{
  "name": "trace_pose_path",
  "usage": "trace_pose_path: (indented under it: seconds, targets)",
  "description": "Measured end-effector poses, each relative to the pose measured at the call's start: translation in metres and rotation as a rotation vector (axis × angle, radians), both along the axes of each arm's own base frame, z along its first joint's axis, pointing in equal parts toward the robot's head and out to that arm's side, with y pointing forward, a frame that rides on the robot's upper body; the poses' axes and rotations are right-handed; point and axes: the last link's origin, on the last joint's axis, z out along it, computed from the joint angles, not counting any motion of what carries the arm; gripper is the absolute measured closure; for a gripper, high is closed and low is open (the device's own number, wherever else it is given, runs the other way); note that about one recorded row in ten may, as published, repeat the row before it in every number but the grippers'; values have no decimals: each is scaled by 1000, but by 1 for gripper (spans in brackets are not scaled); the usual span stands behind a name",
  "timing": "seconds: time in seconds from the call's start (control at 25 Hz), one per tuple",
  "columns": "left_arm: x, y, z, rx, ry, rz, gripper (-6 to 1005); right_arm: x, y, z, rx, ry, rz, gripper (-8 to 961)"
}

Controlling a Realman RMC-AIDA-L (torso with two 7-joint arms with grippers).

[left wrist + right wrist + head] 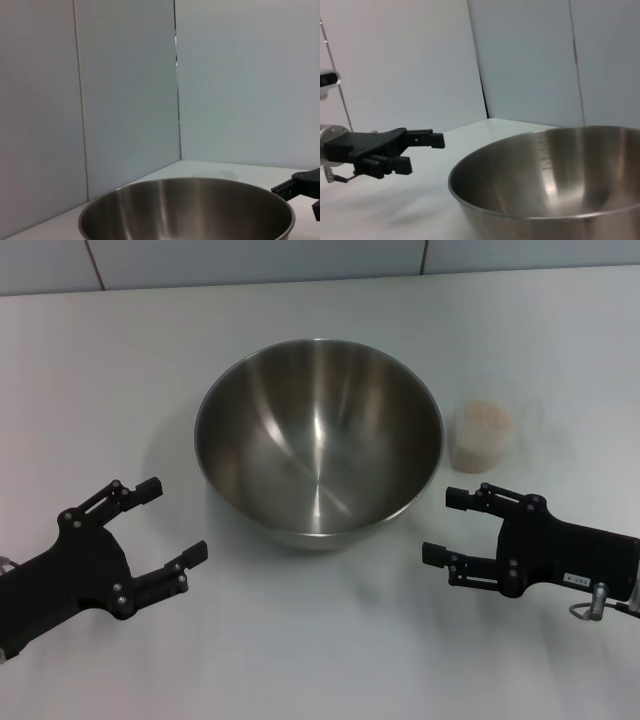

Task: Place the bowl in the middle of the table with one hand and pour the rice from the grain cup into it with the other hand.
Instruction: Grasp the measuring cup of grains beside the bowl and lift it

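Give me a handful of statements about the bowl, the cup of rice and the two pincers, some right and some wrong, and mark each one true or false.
1. The bowl has rice in it. False: its steel inside is bare.
2. The grain cup stands upright on the table on the robot's right of the bowl, with the rice inside. True.
3. The right pincer is shut on the grain cup. False: it is open, nearer the robot than the cup, holding nothing.
4. The left pincer is open, on the robot's left of the bowl. True.
5. The bowl lies upside down. False: it sits upright, open side up.
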Motion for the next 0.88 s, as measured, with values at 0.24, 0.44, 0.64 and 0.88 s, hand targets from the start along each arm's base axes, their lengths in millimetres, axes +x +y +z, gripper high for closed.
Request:
trace_pose_path:
  seconds: [0.24,0.44,0.64,0.88]
  targets:
    - [0,-1,0,-2,-7,4,139,9,-14,2,151,36,-18,185]
    - [0,2,3,-17,-20,19,139,20,-34,5,416,90,-103,188]
    - [1,5,4,-29,-24,22,139,23,-41,1,608,75,-180,238]
    - [2,6,6,-28,-25,20,139,23,-36,-12,758,19,-310,251]
